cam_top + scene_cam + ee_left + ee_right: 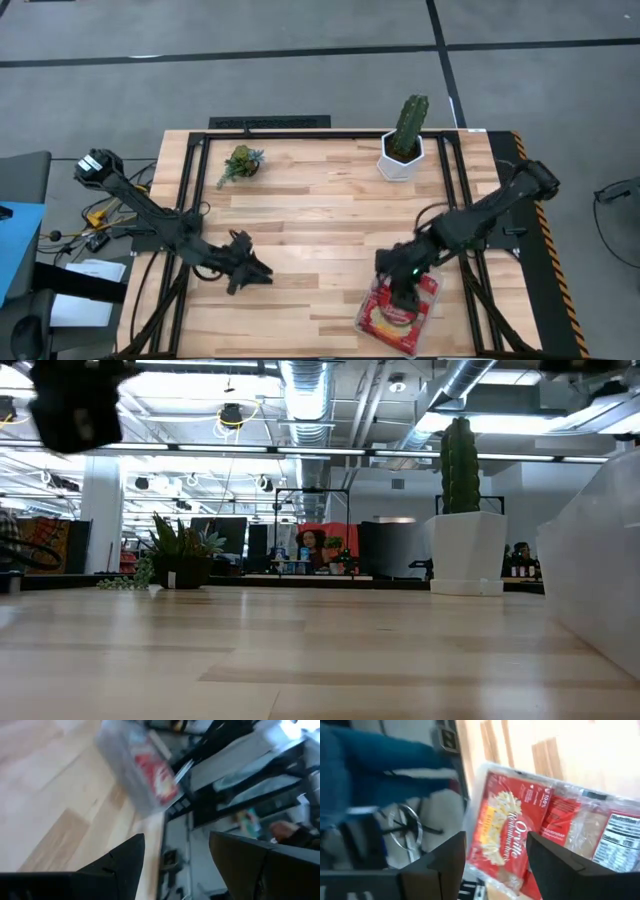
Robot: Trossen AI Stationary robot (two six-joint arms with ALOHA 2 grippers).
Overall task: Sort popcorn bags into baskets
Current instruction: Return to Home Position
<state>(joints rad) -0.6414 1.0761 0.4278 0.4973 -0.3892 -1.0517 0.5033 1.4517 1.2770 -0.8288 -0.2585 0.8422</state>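
Observation:
The clear tray (pixel 362 322) sits at the table's near right, with shiny red popcorn bags (pixel 395 318) lying flat inside it. My right gripper (pixel 400 295) hangs open just above the tray. In the right wrist view its fingers (pixel 496 845) frame a red bag with a yellow popcorn picture (pixel 510 820), beside others with silver panels (pixel 620 837). My left gripper (pixel 262 272) is open and empty over the table's near left part. Its wrist view (pixel 177 845) looks across the wood at the tray (pixel 120 750) and its red bags (pixel 157 772). The tray's clear wall (pixel 600 560) fills the low view's right.
A cactus in a white hexagonal pot (pixel 403 150) stands far right, and a small potted plant (pixel 240 162) far left. Bare wood lies between the two arms. Black frame rails run along the table's sides. A blurred blue shape (pixel 370 760) shows beyond the table's edge.

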